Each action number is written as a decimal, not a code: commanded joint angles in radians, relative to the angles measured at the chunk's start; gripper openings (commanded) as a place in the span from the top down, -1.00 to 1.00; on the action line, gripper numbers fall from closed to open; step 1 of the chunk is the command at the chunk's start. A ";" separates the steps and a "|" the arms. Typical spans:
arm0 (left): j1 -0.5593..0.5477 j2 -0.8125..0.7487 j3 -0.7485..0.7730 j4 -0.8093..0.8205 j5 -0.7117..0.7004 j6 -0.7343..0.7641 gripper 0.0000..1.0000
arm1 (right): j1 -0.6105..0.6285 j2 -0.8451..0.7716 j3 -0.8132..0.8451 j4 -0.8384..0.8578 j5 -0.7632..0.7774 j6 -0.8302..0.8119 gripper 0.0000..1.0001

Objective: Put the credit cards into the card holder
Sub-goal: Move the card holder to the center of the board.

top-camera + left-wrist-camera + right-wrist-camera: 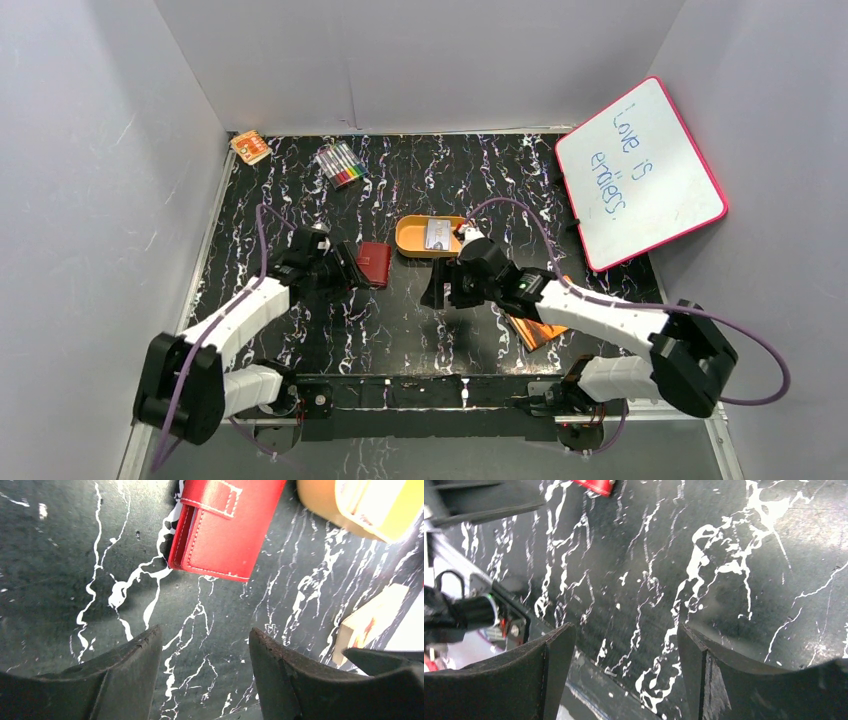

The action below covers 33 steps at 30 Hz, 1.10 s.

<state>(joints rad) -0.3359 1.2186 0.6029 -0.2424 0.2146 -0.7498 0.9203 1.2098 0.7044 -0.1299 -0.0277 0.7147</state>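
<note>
The card holder (225, 525) lies closed on the table (400, 330), tab side up. It is straight ahead of the left gripper (202, 632) and a little to its right, near the fingertips but not touching them. Its near edge runs crosswise to the gap between the fingers, slightly skewed. The far end is cut off in the wrist view, so you cannot read its long axis there.

The left jaws stand apart and hold nothing. The right gripper (624, 630) hangs over the table, jaws likewise apart and empty, just on the near side of the orange tin (408, 238).

The left gripper is nearer the holder; the right gripper is nearer the tin.

Count one card holder, one tin and one credit card (437, 235) — it lies flat inside the tin. Whether more are stacked beneath it cannot be told.

The holder probably needs opening before any card goes in.
</note>
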 commanded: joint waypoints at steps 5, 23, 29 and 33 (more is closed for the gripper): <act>0.002 -0.216 0.052 -0.185 -0.189 -0.040 -0.27 | 0.016 0.180 0.127 0.147 0.136 0.135 -0.53; 0.003 -0.497 0.009 -0.299 -0.196 -0.087 -0.28 | 0.068 0.528 0.315 0.276 0.220 0.329 -0.48; -0.002 -0.554 -0.007 -0.291 -0.197 -0.094 -0.29 | 0.071 0.604 0.383 0.262 0.240 0.342 -0.43; -0.011 -0.559 -0.009 -0.291 -0.199 -0.095 -0.29 | 0.071 0.644 0.425 0.234 0.263 0.347 -0.38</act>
<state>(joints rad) -0.3367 0.6720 0.6056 -0.5240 0.0250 -0.8398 0.9886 1.8332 1.0580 0.1043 0.1848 1.0397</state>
